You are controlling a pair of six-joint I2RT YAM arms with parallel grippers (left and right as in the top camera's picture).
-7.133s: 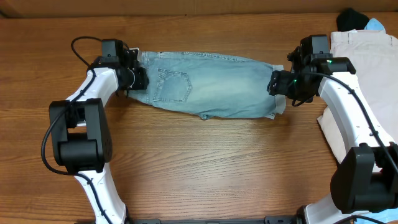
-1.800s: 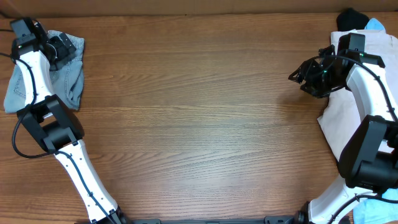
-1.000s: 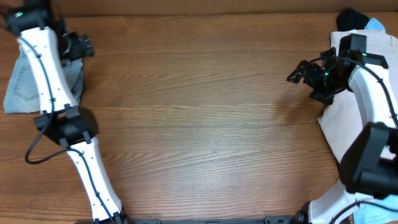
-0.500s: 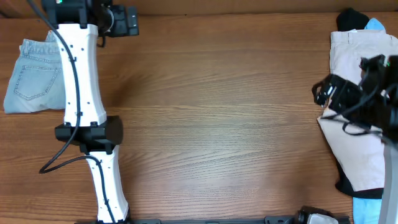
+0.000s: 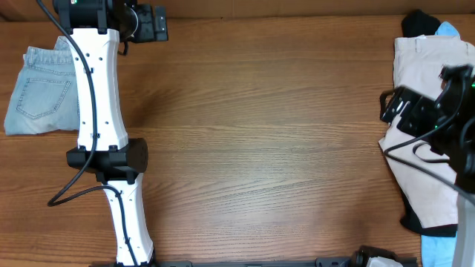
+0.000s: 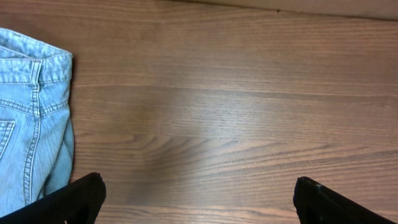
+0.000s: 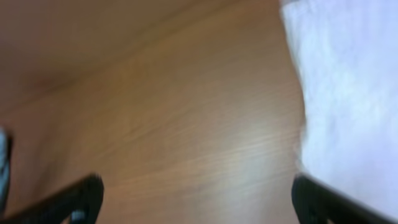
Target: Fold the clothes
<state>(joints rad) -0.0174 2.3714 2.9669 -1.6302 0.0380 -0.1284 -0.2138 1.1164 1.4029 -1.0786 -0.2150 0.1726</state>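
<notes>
**A:** Where have the denim shorts (image 5: 37,89) ended up, and is anyone holding them?

**B:** Nobody is. They lie folded at the left end of the table (image 5: 260,148), one back pocket facing up. The left gripper (image 5: 147,22) hangs over bare wood to their right, near the far edge. Its fingers are spread wide and empty. The right gripper (image 5: 391,111) is at the right end, above a pale garment (image 5: 430,170), and its fingers are wide apart too, with nothing between them

**A:** What could go wrong from here?

**B:** Two things, I'd say. The left arm (image 5: 93,81) runs right alongside the shorts, so if it swings low on its way home it could catch the denim and drag the fold open. The right gripper is high above the pale garment, but if it dips low an open finger could snag it and pull it across the table

**A:** Anything you can't make out?

**B:** Plenty. From overhead the arm covers the right edge of the shorts, so I can't tell how neatly the layers line up there. The left wrist view cuts them off at its left border. The right wrist view is blurred, showing only wood, pale cloth and two dark fingertips. I can't identify the dark bundle (image 5: 419,21) at the far right corner
</notes>
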